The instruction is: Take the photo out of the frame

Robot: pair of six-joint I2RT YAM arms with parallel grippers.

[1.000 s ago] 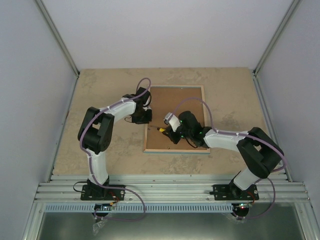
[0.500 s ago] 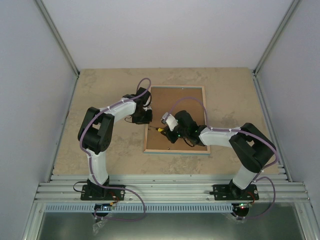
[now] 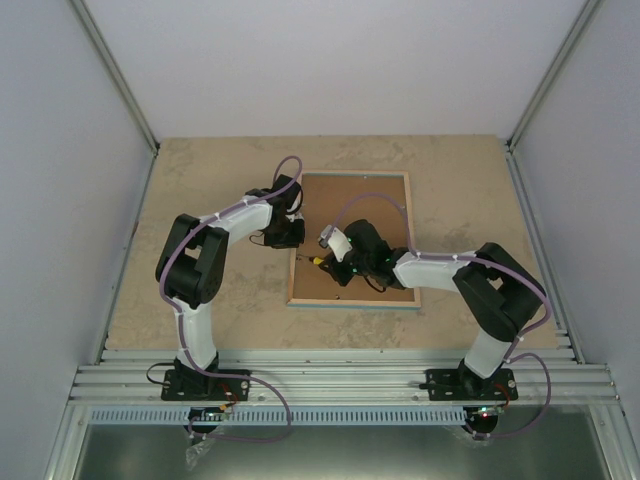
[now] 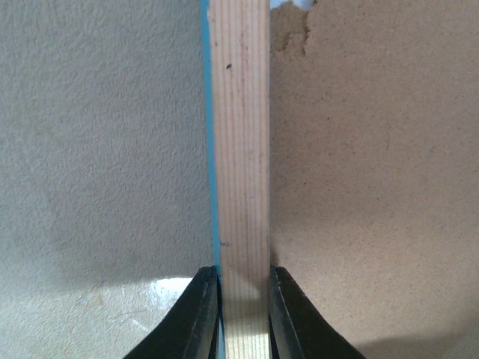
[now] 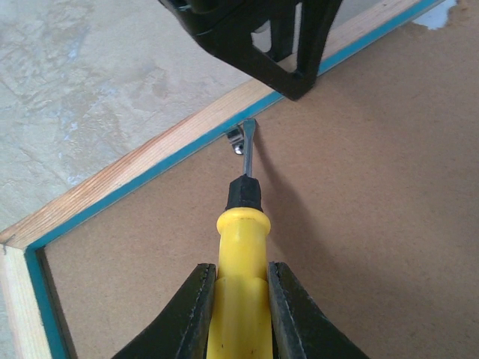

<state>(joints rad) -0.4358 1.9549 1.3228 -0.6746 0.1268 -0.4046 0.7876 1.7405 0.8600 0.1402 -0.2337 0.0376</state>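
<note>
The frame lies face down on the table, photo hidden under its backboard; the left gripper clamps the left rim, and the right gripper grips a yellow screwdriver whose tip meets the metal clip directly ahead.

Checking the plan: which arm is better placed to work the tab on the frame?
Right: the right claw holds the screwdriver, tip at the tab; left claw only clamps the frame.

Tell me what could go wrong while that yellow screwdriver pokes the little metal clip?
The screwdriver tip could slip off the metal clip and gouge the brown back. It might also twist in the right gripper. If the left gripper loses its pinch on the frame, the frame could slide.
</note>
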